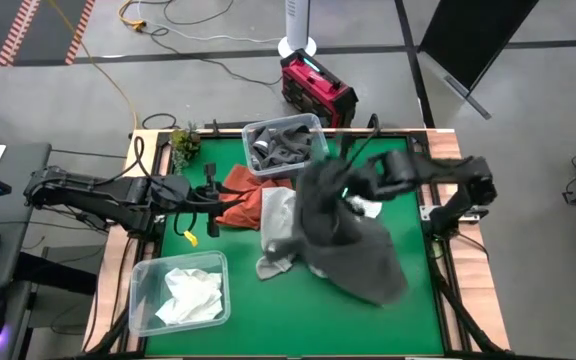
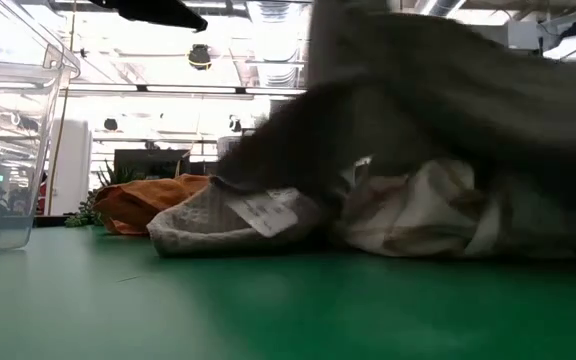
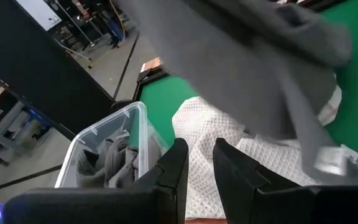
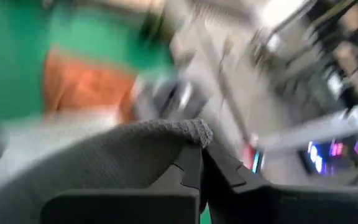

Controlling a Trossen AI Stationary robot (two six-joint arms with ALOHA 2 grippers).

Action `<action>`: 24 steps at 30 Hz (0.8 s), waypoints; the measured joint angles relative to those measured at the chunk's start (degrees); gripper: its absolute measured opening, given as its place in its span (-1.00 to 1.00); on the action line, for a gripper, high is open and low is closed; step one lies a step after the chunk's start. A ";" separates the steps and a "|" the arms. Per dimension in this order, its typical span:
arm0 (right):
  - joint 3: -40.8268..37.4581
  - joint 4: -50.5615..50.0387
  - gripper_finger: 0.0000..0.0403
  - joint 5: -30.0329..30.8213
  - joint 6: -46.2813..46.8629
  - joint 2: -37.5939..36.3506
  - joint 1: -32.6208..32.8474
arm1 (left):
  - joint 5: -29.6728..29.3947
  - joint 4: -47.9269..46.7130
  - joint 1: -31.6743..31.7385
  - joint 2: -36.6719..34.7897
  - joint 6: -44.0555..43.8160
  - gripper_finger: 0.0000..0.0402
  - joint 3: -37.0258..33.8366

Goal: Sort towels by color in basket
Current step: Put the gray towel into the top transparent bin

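Right end effector (image 4: 199, 163) pinches dark grey towel (image 1: 353, 235), lifted above desk pile; left end effector (image 3: 197, 163) narrow, empty, near orange towel (image 1: 243, 200). Next: carry to grey bin (image 1: 313, 122), release

Dark grey towel (image 3: 260, 68) above white towel (image 3: 229, 162)

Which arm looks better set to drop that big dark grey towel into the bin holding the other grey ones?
The right. Its gripper is shut on the large dark grey towel, lifted near the clear plastic bin of grey towels. The left gripper holds nothing, beside the rust-orange towel.
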 joint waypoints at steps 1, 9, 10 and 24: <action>0.65 4.68 -0.86 -0.01 -3.12 -0.60 -1.03 | -0.01 -0.02 0.00 0.00 0.04 -0.67 0.00; 1.59 44.18 -0.86 -8.20 -25.07 -3.24 -7.14 | -1.60 -1.10 0.00 0.00 0.11 -0.67 0.00; 1.59 48.76 -0.86 -9.54 -27.22 -3.22 -7.75 | -1.67 -1.11 0.00 0.00 0.13 -0.67 0.00; 1.58 80.10 -0.85 -33.49 -33.99 -3.12 -18.85 | -1.67 -0.39 0.00 0.00 -0.82 -0.67 0.00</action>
